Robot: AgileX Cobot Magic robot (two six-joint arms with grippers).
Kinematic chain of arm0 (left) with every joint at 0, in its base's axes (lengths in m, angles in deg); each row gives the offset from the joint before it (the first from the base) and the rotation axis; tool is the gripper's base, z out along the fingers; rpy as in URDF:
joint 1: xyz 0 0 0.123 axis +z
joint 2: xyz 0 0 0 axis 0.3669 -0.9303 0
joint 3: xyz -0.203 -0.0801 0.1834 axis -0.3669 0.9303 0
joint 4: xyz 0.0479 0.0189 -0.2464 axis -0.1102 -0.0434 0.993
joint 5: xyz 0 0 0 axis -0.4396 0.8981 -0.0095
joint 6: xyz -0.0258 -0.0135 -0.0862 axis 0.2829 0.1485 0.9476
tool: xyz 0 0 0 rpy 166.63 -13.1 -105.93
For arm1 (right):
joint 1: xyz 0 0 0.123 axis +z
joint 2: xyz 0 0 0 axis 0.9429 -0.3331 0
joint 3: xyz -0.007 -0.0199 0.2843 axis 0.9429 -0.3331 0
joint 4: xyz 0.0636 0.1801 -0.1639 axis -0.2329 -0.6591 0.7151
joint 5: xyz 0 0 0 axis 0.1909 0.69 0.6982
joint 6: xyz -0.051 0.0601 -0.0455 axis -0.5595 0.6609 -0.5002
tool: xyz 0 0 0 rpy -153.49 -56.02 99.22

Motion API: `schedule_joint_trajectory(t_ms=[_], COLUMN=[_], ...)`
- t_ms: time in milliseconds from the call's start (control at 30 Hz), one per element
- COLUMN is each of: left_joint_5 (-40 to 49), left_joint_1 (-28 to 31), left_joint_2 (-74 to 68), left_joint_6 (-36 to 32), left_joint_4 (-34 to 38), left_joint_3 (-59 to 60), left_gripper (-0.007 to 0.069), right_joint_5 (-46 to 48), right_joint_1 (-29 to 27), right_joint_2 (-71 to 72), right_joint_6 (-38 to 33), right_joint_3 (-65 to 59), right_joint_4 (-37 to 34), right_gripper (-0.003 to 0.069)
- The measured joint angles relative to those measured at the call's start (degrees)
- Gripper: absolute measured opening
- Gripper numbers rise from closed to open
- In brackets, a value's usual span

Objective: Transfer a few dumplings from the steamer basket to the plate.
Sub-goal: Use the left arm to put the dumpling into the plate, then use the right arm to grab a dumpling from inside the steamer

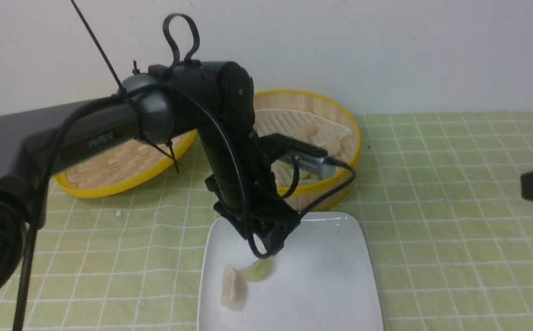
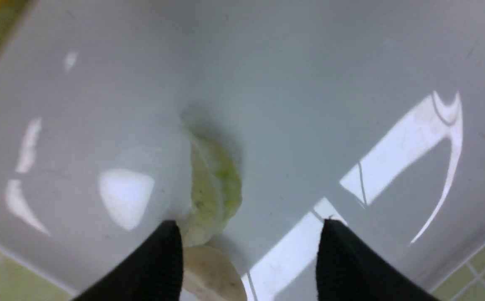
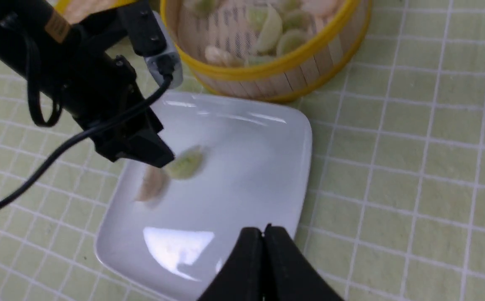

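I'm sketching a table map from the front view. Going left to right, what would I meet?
woven lid → beige dumpling → green dumpling → right hand. The plate, steamer basket and left hand overlap these, so they are left out.

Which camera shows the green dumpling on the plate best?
The left wrist view: the green dumpling lies large and near centre on the plate, close to the open left hand. The front view shows it blurred at that hand's tip; the right wrist view shows it small and blurred.
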Motion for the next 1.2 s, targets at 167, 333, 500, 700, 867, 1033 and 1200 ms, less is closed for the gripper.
schedule_joint_trajectory(t_ms=[167,333,500,700,867,1033,1200], left_joint_5=[0.4,1.5,1.9,2.3,1.2,1.1,2.6], left_joint_1=[0.0,0.0,0.0,0.0,0.0,0.0,0.0], left_joint_2=[7.7,21.9,34.4,48.6,57.7,64.3,68.4], left_joint_6=[3.4,6.3,8.0,11.6,14.9,17.0,20.0], left_joint_4=[-3.9,-5.8,-5.8,-5.6,-5.6,-5.9,-6.8], left_joint_3=[-0.9,3.1,11.8,24.3,32.1,36.6,37.2], left_gripper=[0.0117,-0.0001,-0.0006,-0.0006,-0.0006,-0.0006,-0.0006], right_joint_5=[1.4,5.0,4.4,0.9,-0.9,-1.3,-1.8], right_joint_1=[0.0,0.5,6.3,14.1,16.6,18.0,18.3], right_joint_2=[-6.3,-15.6,-23.7,-37.6,-50.1,-64.2,-74.8], right_joint_6=[-2.5,-3.0,-2.4,3.9,7.4,7.7,10.1], right_joint_3=[8.2,17.1,23.1,33.4,42.8,52.9,62.5], right_joint_4=[-2.7,-2.5,1.9,11.3,17.7,20.0,23.5], right_gripper=[-0.0015,-0.0013,-0.0013,-0.0008,0.0025,0.0121,0.0262])
